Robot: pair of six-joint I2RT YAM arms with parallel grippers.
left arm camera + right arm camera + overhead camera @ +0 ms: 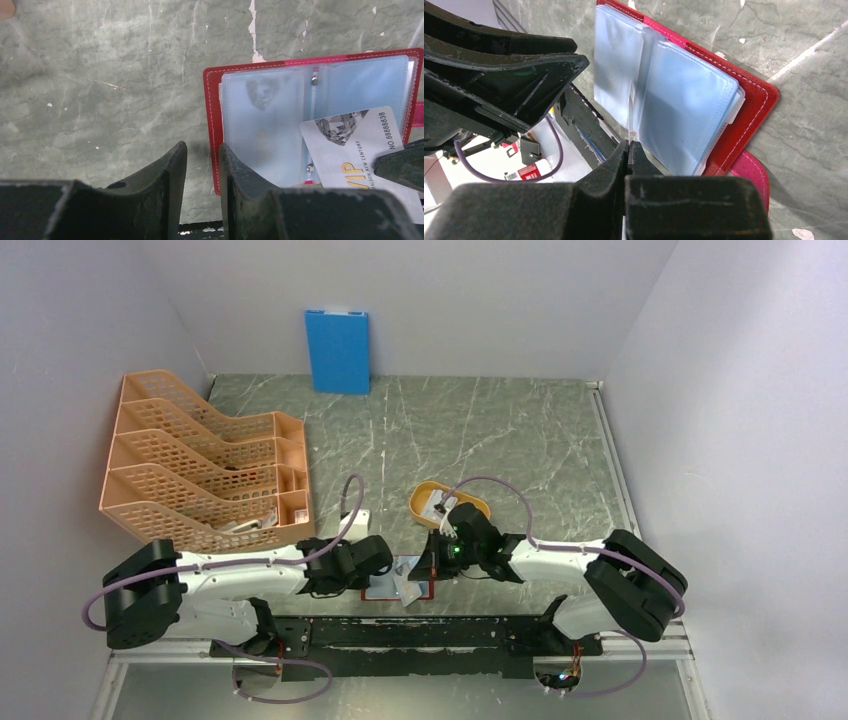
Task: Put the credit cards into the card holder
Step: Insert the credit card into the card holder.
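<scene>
The card holder (pixel 212 125) is a red wallet lying open on the table, its clear pockets facing up. It also shows in the top view (pixel 398 562) and the right wrist view (pixel 754 107). My right gripper (pixel 629 145) is shut on a white credit card (pixel 350 150) printed "VIP". The card lies tilted over the wallet's right pockets and is seen edge-on in the right wrist view (pixel 630 112). My left gripper (pixel 202 147) stands a narrow gap apart at the wallet's left edge. Its right finger (pixel 240 175) is over the wallet's corner. More cards (pixel 440 508) lie in the tray.
A yellow-orange oval tray (pixel 425 502) sits just behind the right gripper. An orange mesh file rack (pixel 200 470) stands at the left. A blue board (pixel 338 350) leans on the back wall. The black mounting rail (pixel 420 630) runs along the near edge.
</scene>
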